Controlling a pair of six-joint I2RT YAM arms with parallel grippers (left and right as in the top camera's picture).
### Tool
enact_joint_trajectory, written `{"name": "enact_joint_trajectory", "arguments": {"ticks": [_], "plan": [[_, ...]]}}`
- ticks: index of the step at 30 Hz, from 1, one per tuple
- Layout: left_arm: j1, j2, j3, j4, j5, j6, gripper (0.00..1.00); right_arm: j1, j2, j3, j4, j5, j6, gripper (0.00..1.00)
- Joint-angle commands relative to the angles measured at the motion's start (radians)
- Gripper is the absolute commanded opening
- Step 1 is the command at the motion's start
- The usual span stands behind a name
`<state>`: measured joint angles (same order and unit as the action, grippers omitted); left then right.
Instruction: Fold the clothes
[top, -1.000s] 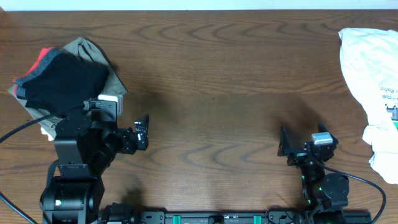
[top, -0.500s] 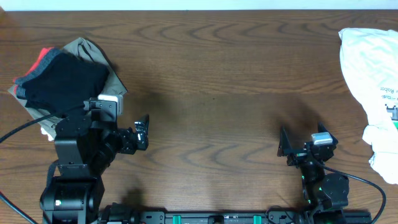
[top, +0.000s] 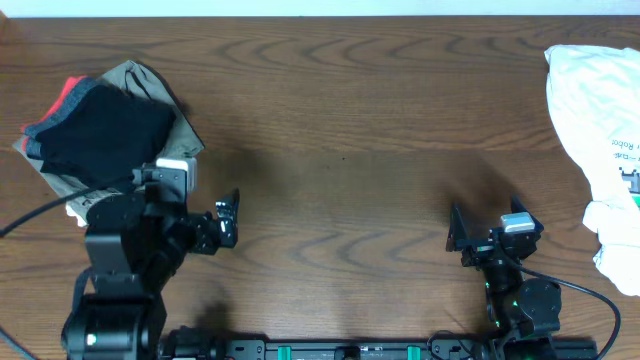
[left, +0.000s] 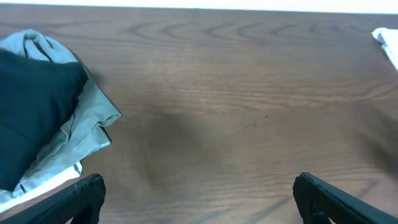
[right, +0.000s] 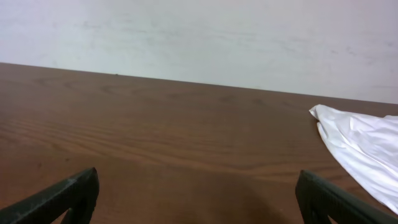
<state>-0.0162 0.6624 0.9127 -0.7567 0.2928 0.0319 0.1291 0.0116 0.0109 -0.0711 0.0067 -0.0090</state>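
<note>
The clothes (top: 95, 130) lie folded at the far left of the table: black fabric with a grey band and a coral-red edge, on top of a khaki garment (top: 150, 85). They also show in the left wrist view (left: 31, 118). My left gripper (top: 225, 218) is open and empty, to the right of and nearer than the pile; in its wrist view (left: 199, 199) only bare wood lies between the fingers. My right gripper (top: 485, 228) is open and empty over bare wood near the front right, as its wrist view (right: 199, 199) also shows.
A white printed garment (top: 595, 130) lies crumpled at the right edge of the table; it also shows in the right wrist view (right: 364, 146). The khaki garment (left: 87, 124) sticks out from under the black one. A pale wall stands behind the table's far edge.
My left arm has shifted slightly, its gripper a touch nearer the front. The right arm and the garments have not moved.
</note>
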Motion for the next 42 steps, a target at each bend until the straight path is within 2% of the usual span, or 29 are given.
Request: {"name": "enact_joint_trajectory", "arguments": {"ticks": [1,5,12,21,31,42], "plan": [[-0.003,-0.068,-0.021,-0.003,-0.006,0.022,0.98,-0.010,-0.007,-0.006,-0.003,-0.007,-0.011,0.99],[-0.026,-0.167,-0.074,-0.007,-0.107,0.026,0.98,-0.010,-0.007,-0.006,-0.002,-0.007,-0.011,1.00],[-0.049,-0.388,-0.335,0.017,-0.183,0.028,0.98,-0.010,-0.007,-0.006,-0.003,-0.007,-0.011,0.99],[-0.049,-0.604,-0.689,0.386,-0.198,0.028,0.98,-0.010,-0.007,-0.006,-0.002,-0.007,-0.011,0.99],[-0.049,-0.661,-0.903,0.731,-0.280,0.037,0.98,-0.010,-0.007,-0.006,-0.002,-0.007,-0.011,0.99],[-0.048,-0.661,-0.909,0.687,-0.286,0.043,0.98,-0.010,-0.007,-0.006,-0.002,-0.007,-0.011,0.99]]}}
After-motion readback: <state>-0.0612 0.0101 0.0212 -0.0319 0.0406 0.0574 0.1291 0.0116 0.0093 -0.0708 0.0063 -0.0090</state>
